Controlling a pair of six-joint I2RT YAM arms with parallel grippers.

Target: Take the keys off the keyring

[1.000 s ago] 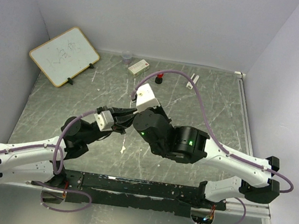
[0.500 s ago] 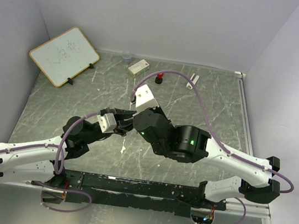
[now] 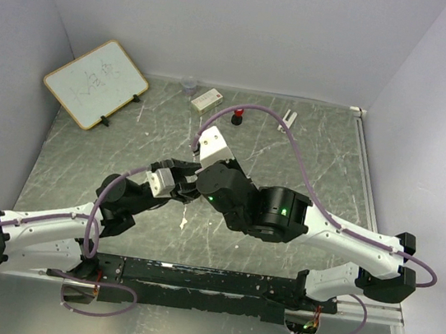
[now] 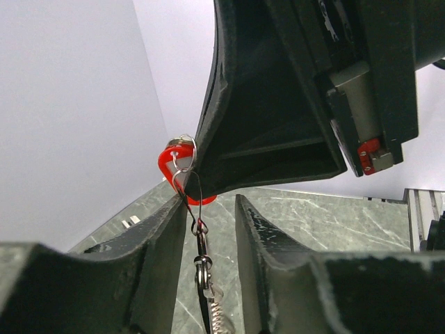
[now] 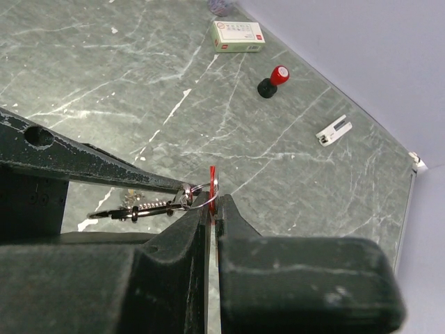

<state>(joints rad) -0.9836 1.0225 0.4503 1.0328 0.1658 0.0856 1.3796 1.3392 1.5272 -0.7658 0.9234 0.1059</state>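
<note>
Since a second ago my left arm has leaned in from its base and my right wrist has slid a little leftward, so the two claws meet more tightly above the middle of the table (image 3: 128, 133). My right claw (image 5: 213, 206) is clamped on the red key (image 5: 213, 182), whose plastic head shows edge-on between the fingers. The keyring (image 4: 192, 146) sits against that head, lifted off the table, right at the tip of my left claw (image 4: 212, 209). The left jaws stand narrowly apart. A clasp chain (image 4: 201, 268) hangs from the ring down through their gap, with a spring (image 4: 215, 309) below it. I cannot tell whether either left finger actually presses the ring. The only container is a cup (image 3: 189, 86) at the far edge, well apart from my claws, and I cannot make out what is in it. Just beside it lies a box (image 5: 238, 35), white with red print. Nearer to me are a knob (image 5: 273, 81) and a white piece (image 5: 334, 130), each lying apart from the others. A whiteboard (image 3: 95, 83) leans in the far left corner. From above, my right wrist covers the key and ring. From my left wrist, the right claw fills the upper half of the view.
</note>
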